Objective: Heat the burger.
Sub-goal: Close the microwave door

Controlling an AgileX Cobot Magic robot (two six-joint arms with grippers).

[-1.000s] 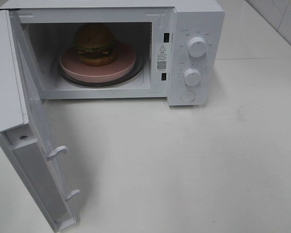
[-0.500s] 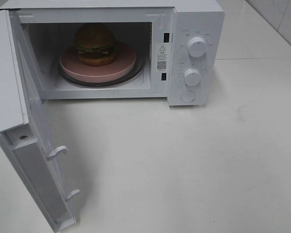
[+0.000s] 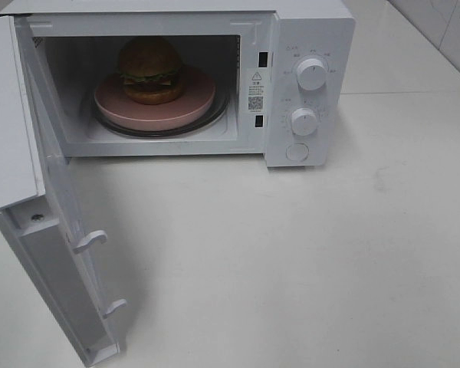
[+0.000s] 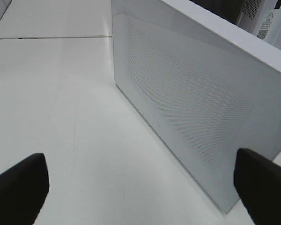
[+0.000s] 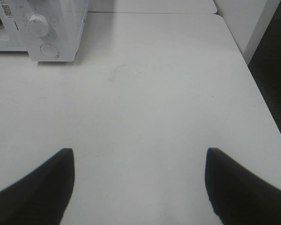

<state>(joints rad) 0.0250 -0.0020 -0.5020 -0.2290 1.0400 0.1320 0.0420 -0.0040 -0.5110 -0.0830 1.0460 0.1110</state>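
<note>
The burger (image 3: 149, 70) sits on a round pink plate (image 3: 185, 103) inside the white microwave (image 3: 307, 31), on its glass turntable. The microwave door (image 3: 31, 207) hangs wide open toward the front left. Neither arm shows in the exterior high view. My left gripper (image 4: 140, 190) is open and empty, facing the outer face of the open door (image 4: 187, 93) from the left side. My right gripper (image 5: 139, 185) is open and empty over bare table, well away from the microwave's control panel (image 5: 42, 33).
The control panel has two knobs (image 3: 312, 74) (image 3: 303, 121) and a round button (image 3: 297, 152). Two latch hooks (image 3: 90, 241) stick out of the door's inner edge. The white table (image 3: 307, 261) ends at an edge (image 5: 253, 75) on the right.
</note>
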